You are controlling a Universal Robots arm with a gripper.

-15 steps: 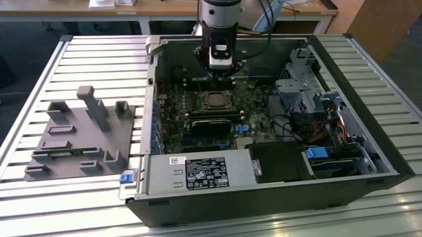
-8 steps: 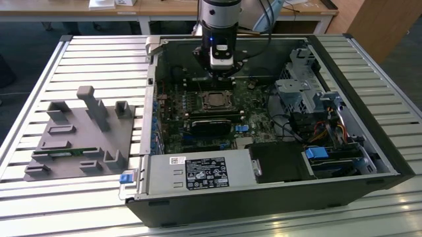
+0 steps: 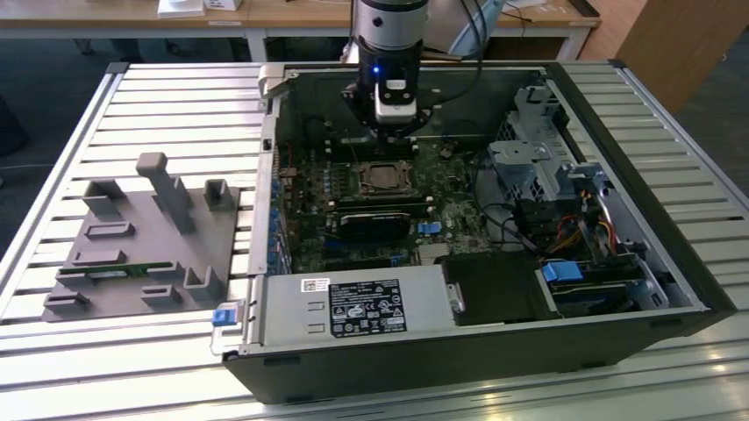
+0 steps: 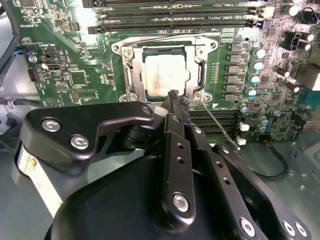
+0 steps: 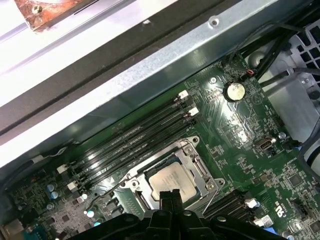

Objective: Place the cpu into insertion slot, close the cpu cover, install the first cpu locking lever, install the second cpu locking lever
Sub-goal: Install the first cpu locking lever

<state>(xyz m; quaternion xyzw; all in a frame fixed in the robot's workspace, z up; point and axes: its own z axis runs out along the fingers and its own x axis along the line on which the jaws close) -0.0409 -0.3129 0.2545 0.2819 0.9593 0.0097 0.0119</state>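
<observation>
The cpu [image 4: 166,75] lies flat in the insertion slot [image 4: 120,47] of the green motherboard, its pale metal face showing. The cpu cover [image 4: 131,76] is down around it, framing the chip. A thin wire lever [image 4: 220,126] sticks out slantwise from one socket corner. Another wire lever [image 4: 165,37] runs along the socket edge beside the memory slots. My gripper [image 4: 174,96] hovers just over the socket's edge, fingers together with nothing between them. In the first wrist view the gripper [image 5: 170,196] overlaps the edge of the cpu [image 5: 171,179]. In the exterior view the gripper [image 3: 395,132] hangs above the socket [image 3: 384,178].
Long black memory slots [image 4: 175,15] flank the socket. The open computer case [image 3: 655,263] walls in the board, with a power-supply box [image 3: 351,307] at the front and drive bays with cables [image 3: 550,175] on the exterior view's right. A grey fixture [image 3: 140,237] sits on the exterior view's left.
</observation>
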